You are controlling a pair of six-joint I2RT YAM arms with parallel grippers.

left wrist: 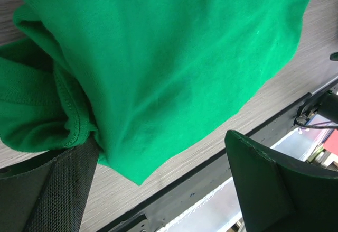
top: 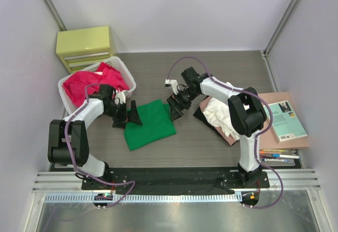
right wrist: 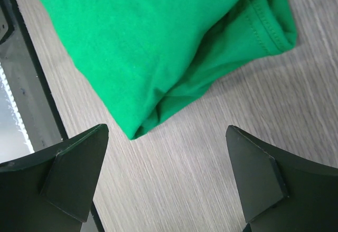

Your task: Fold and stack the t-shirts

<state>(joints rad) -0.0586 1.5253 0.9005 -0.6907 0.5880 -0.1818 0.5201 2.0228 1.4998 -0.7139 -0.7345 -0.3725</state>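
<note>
green shirt [top: 149,124]: folded, flat on counter [top: 227,68], mid, btwn both pincers
left pincer [top: 128,116]: jaws wide apart, at shirt's left edge, one finger [left wrist: 58,189] touching bunched hem, nothing gripped
right pincer [top: 177,105]: jaws apart, empty, by shirt's far-right corner
red shirts [top: 92,84]: in white basket [top: 130,84], far left
other shirts [top: 219,117]: white/pink/black pile, right, near book [top: 288,118]

Folded t-shirt [top: 150,124] mid tabletop [top: 158,76]. Left end effector [top: 132,116] at its left edge, right end effector [top: 175,109] at its far right corner. Basket [top: 125,72] far left, heap of t-shirts [top: 90,86] in it. Drawer unit [top: 87,44] behind basket. Pile of t-shirts [top: 219,114] right of folded t-shirt. Book [top: 285,120] right of pile. Pens [top: 279,156] in front of book.
</note>
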